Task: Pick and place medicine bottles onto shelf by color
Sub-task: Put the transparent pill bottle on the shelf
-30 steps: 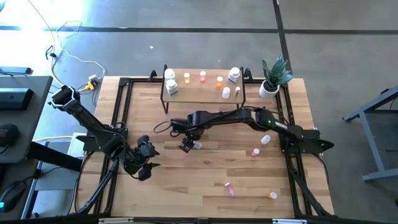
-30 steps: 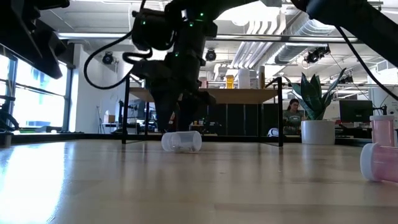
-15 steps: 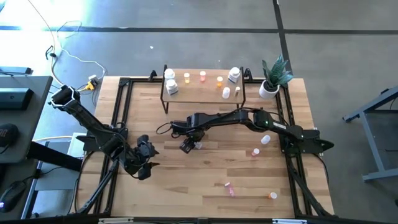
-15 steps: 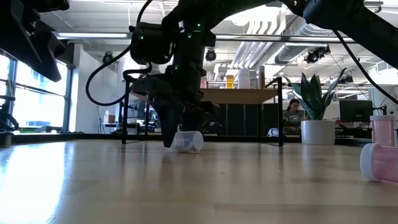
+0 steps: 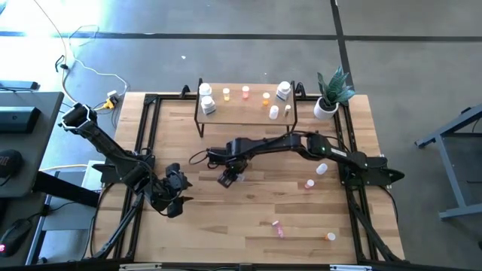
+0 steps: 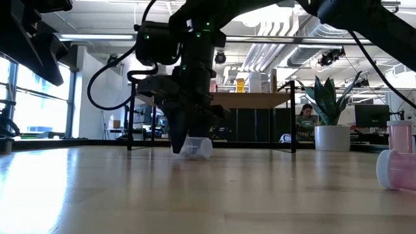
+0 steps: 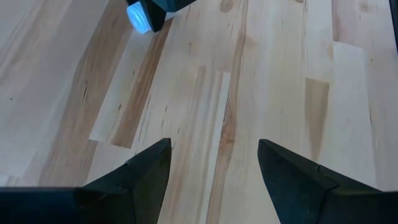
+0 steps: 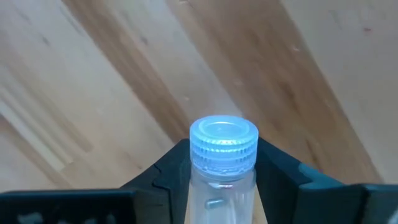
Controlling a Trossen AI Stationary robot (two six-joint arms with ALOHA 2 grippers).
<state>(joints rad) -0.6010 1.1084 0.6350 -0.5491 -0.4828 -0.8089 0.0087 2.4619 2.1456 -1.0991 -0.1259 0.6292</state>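
A small white bottle (image 6: pixel 196 149) lies on its side on the tabletop in front of the shelf. It also shows in the high view (image 5: pixel 235 175). My right gripper (image 5: pixel 228 177) reaches in from the right and is shut on it. Its white cap (image 8: pixel 223 142) sticks out past the fingertips. The light-wood shelf (image 5: pixel 245 108) at the far edge carries white, orange and pink bottles. My left gripper (image 5: pixel 178 190) hangs open and empty near the table's left front. In the left wrist view (image 7: pixel 214 163) it is over bare wood. My right gripper pinches the white bottle's clear body just behind the cap (image 8: pixel 222 180) between its two fingers (image 8: pixel 171 171). The fingers come from above, slanting down, and lie along the bottle's two sides. The bottle stays low at the tabletop, cap end pointing away from the wrist.
Loose bottles lie on the right half of the table: a white one (image 5: pixel 321 168), a pink one (image 5: pixel 309 183), another pink (image 5: pixel 278 228) and an orange one (image 5: pixel 330 236). A potted plant (image 5: pixel 328 96) stands right of the shelf. A black frame (image 5: pixel 143 150) edges the table.
My right gripper has come down from just above the lying white bottle until its fingers stand on both sides of it, and they have drawn in against it. The bottle has shifted slightly on the table.
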